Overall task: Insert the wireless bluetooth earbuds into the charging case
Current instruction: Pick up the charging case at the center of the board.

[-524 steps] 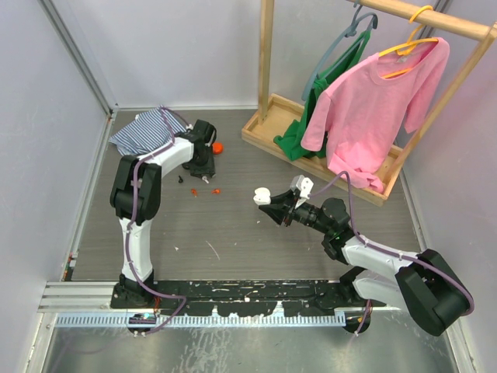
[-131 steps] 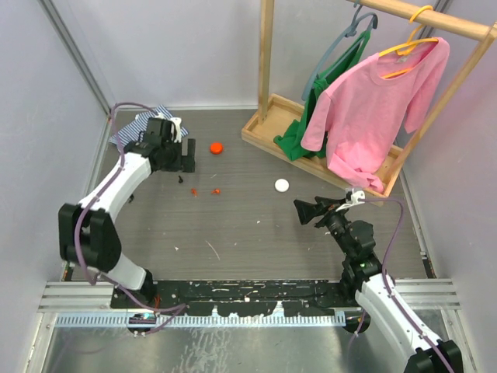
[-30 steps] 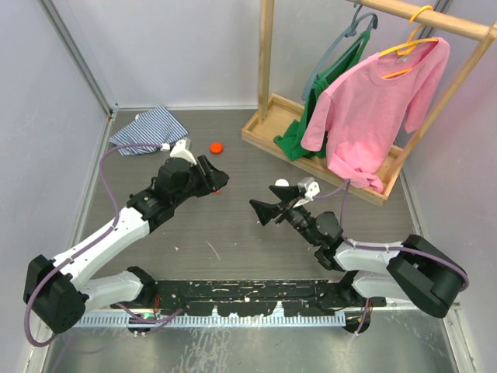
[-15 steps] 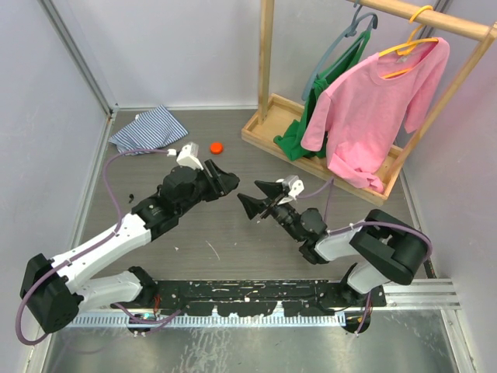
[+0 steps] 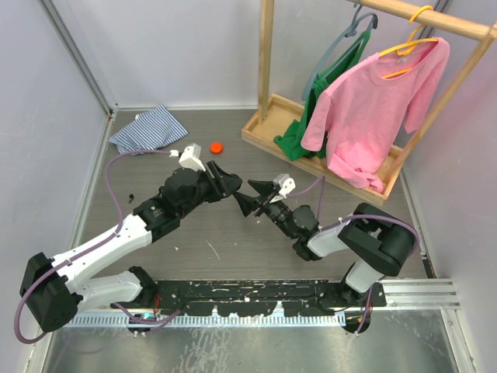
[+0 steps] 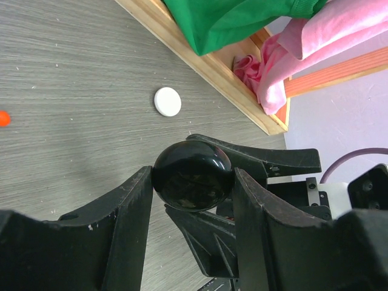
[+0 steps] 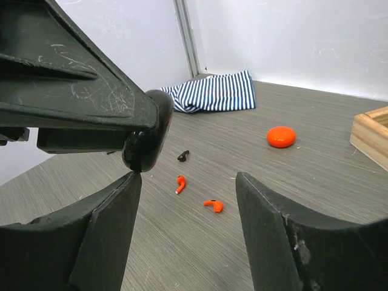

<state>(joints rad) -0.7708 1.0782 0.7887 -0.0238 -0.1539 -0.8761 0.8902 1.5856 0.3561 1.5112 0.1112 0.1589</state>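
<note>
My left gripper (image 6: 192, 189) is shut on a glossy black round charging case (image 6: 192, 176), held above the floor at mid-scene (image 5: 237, 189). My right gripper (image 7: 189, 176) faces it, open; its left fingertip (image 7: 134, 177) sits right under the case's edge (image 7: 148, 136), while the other finger stands well apart. In the left wrist view the right gripper's fingers (image 6: 260, 160) reach in behind the case. Three of the earbuds lie on the floor beyond: two orange ones (image 7: 180, 183) (image 7: 213, 205) and a black one (image 7: 183, 156). The top view hides them under the arms.
An orange puck (image 5: 217, 147) and a striped cloth (image 5: 147, 128) lie at the back left. A white puck (image 6: 167, 101) sits near the wooden rack base (image 5: 268, 136), which carries pink and green shirts at the back right.
Both grippers have moved toward each other and now meet at mid-scene, the left still carrying the black case. The right jaws have widened.
</note>
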